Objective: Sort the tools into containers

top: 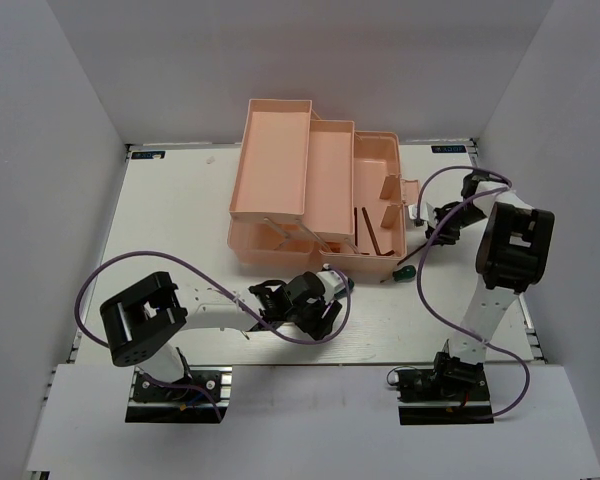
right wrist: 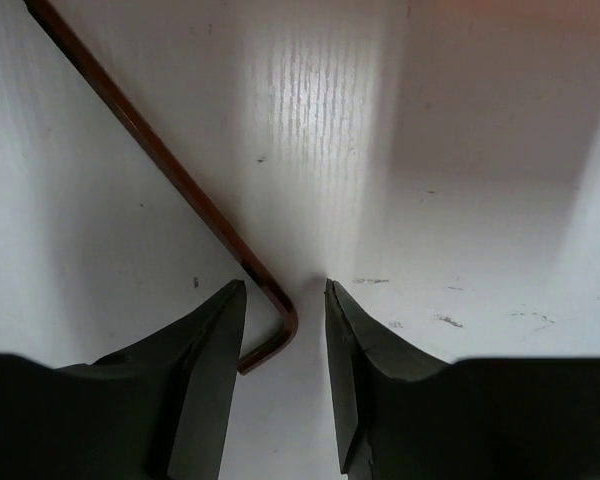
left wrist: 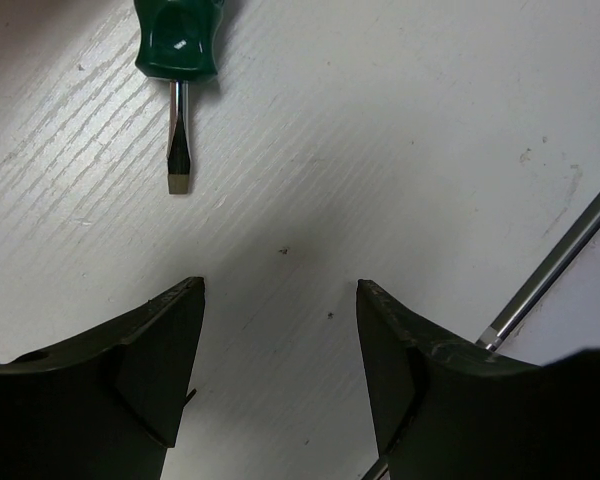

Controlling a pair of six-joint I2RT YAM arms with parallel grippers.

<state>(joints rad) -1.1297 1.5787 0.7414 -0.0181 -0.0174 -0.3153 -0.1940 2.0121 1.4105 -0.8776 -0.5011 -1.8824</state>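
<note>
Toolbox (top: 275, 160), pink, sits open toward the back of the counter (top: 180, 220) with its trays stepped out to the left. A couple of dark brown bars (top: 380, 243) lie in its bottom compartment, but from overhead I can't say what they are. The left fingers (top: 332, 287) are low on the counter a little way in front of the box's front wall, so that wall doesn't crowd them. A green-handled screwdriver (top: 405, 270) lies on the counter just off the box's front right corner, outside any compartment. The left wrist view fills in what the top view can't: the left fingers (left wrist: 280, 290) are spread wide with only bare counter between them. The green-handled screwdriver (left wrist: 177, 45) lies a bit ahead with its flat blade pointing back at them, and a thin metal shaft (left wrist: 560, 255) runs in from the right and slips under the right-hand finger. Over by the box's right side, the right fingers (top: 427, 222) cover whatever's under them from above. The right wrist view shows the brown hex key (right wrist: 170, 165) flat on the counter. The right fingers (right wrist: 280, 285) are parted narrowly with the key's bend sitting in the gap, not pinched as far as I can see. Purple cables (top: 110, 275) loop off both arms.
</note>
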